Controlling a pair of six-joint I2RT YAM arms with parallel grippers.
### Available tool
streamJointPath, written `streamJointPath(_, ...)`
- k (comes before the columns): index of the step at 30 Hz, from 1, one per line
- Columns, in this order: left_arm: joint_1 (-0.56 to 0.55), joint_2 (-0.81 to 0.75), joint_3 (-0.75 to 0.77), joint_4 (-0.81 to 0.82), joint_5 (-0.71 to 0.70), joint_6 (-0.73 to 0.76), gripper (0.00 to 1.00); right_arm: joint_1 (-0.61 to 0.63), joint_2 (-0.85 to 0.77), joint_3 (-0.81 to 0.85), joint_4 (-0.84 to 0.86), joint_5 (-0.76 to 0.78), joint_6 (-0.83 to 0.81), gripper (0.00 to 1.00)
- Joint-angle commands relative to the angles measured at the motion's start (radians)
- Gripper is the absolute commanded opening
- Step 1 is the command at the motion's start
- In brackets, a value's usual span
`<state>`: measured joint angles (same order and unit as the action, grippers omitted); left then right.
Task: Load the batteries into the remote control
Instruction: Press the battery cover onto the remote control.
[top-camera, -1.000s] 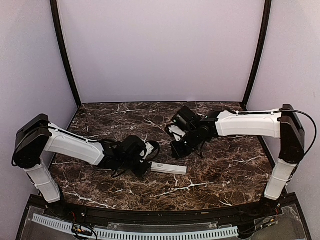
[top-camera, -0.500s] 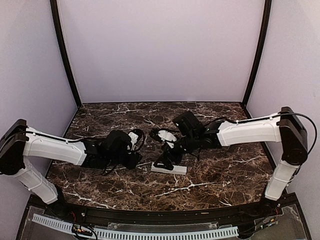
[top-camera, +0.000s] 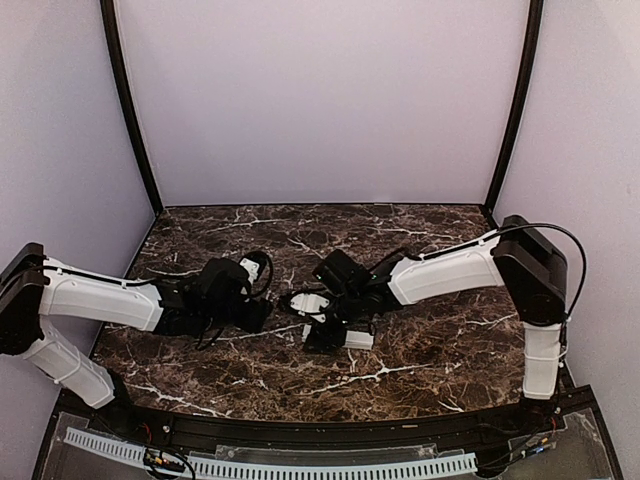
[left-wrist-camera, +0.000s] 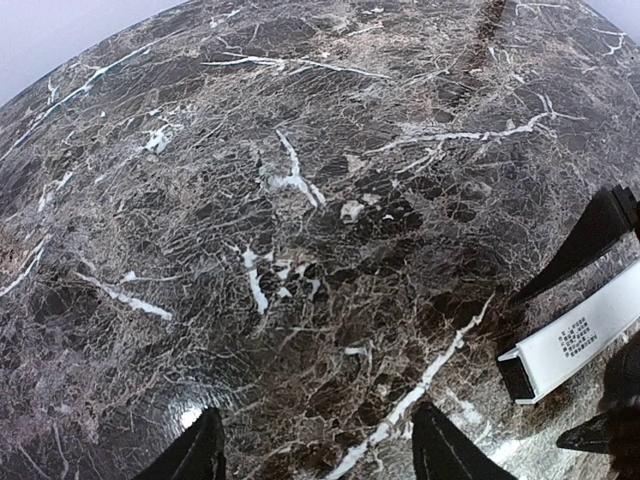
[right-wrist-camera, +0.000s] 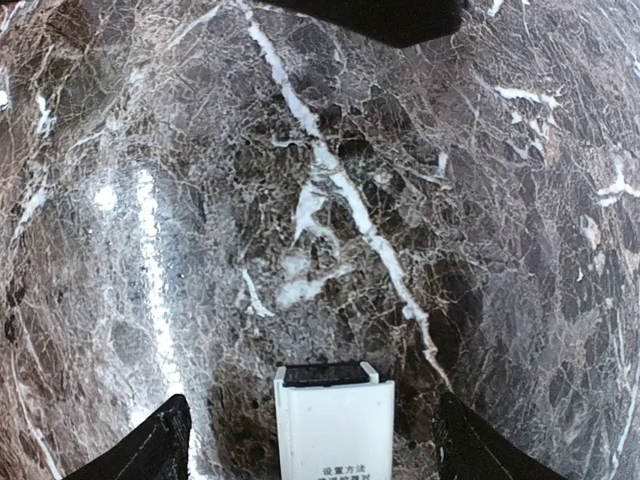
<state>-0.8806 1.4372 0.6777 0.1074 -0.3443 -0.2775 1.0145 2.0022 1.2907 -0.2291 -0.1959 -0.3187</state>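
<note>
1. A slim white remote control lies flat on the glossy, white-veined dark marble table.
2. The right gripper straddles its end with jaws apart, and the left gripper gapes over marble.
3. A second ago the left gripper sat at the remote control.

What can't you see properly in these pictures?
Batteries: not seen in any view; whether they're inside the remote control can't be told.
Remote control: in the top view the right gripper covers most of it; both wrist views cut it off at the edge.
Its printed label: too small to read in the left wrist view, partly cut off in the right one.
</note>
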Motion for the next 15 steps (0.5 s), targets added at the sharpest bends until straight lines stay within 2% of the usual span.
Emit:
streamJointPath(1,0.008,-0.014,-0.018,0.022,-0.003,-0.008,0.63,0.029,0.036,0.031,-0.022,0.069,-0.029,0.77)
streamJointPath(5,0.008,-0.011,-0.018,0.027,0.000,-0.006,0.63,0.031,0.049,0.032,-0.024,0.084,-0.038,0.59)
streamJointPath(8,0.008,-0.012,-0.018,0.028,-0.001,-0.003,0.63,0.032,0.050,0.029,-0.024,0.087,-0.039,0.54)
streamJointPath(12,0.008,-0.011,-0.018,0.029,-0.005,0.002,0.63,0.036,0.059,0.029,-0.027,0.072,-0.039,0.42)
streamJointPath(15,0.009,-0.010,-0.017,0.028,-0.002,0.004,0.63,0.037,0.065,0.032,-0.032,0.078,-0.037,0.41)
